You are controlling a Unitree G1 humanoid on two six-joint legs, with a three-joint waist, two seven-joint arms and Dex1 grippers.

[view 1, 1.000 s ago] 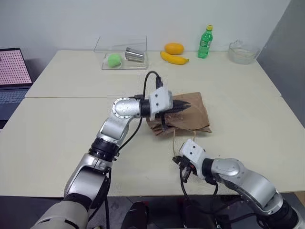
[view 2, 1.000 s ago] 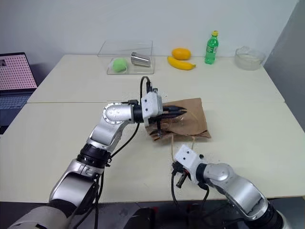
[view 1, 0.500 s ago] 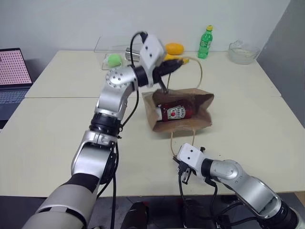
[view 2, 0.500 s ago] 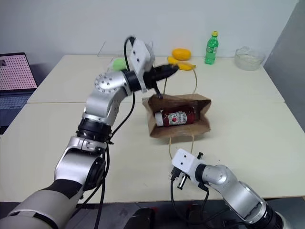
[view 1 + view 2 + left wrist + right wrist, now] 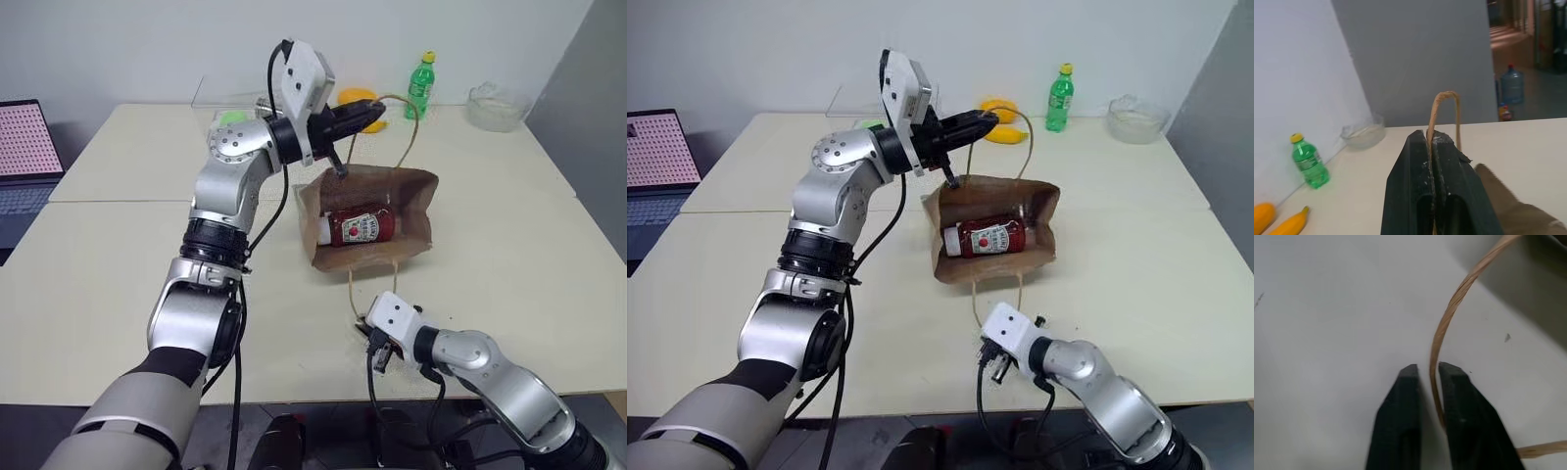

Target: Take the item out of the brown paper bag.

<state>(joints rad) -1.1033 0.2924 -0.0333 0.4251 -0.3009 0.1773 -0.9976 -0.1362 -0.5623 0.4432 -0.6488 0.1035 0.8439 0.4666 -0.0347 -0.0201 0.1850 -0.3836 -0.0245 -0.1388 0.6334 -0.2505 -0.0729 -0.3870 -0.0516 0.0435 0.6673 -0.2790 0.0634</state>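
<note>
The brown paper bag (image 5: 413,208) lies on the table with its mouth pulled open toward me. Inside it lies the item (image 5: 361,226), a red ketchup bottle on its side with its white cap to the left. My left gripper (image 5: 376,113) hangs above the bag's far edge, shut on the upper cord handle (image 5: 1442,96), which arcs taut down to the bag. The lower cord handle (image 5: 352,290) trails toward me across the table. My right gripper (image 5: 1424,370) rests low at its end, its fingers slightly apart with that cord (image 5: 1449,313) running loosely between them.
A green bottle (image 5: 422,86), a glass bowl (image 5: 498,106) and yellow fruit (image 5: 355,97) stand along the table's far edge. A clear plastic box (image 5: 231,110) sits at the back left. A laptop (image 5: 22,162) is at the far left. The near table edge lies just below my right gripper.
My left gripper has risen from the bag with the handle, lifting the bag's mouth open so the ketchup bottle shows. The right arm has stayed in place.
</note>
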